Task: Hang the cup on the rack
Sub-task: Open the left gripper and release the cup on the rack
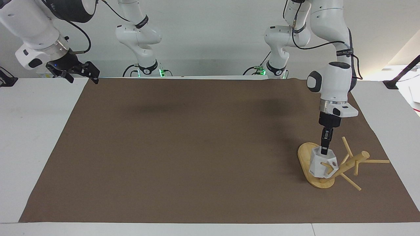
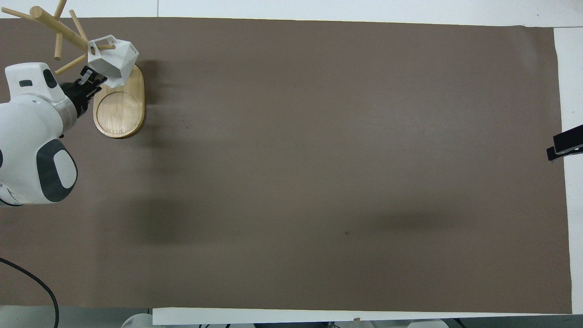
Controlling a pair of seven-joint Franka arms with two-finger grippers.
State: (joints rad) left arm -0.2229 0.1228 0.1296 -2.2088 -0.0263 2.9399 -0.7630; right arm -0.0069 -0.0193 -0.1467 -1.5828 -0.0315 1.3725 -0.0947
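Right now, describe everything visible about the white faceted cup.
The small white faceted plastic cup tapers toward its base and has a boxy loop handle. It hangs tilted over the oval base of the light bamboo mug rack, with a thin peg threaded through the handle. The left gripper is at the cup's rim; whether it grips cannot be told. The rack stands toward the left arm's end of the table.

A wide white tabletop (image 1: 36,137) is almost wholly covered by a brown paper sheet (image 1: 197,147), smooth and flat, with soft shadows across it. White margins show along the edges. A black finger of the right gripper hovers above the sheet's edge toward the right arm's end. A black cable (image 2: 32,284) curves across one corner at the robots' end of the tabletop.
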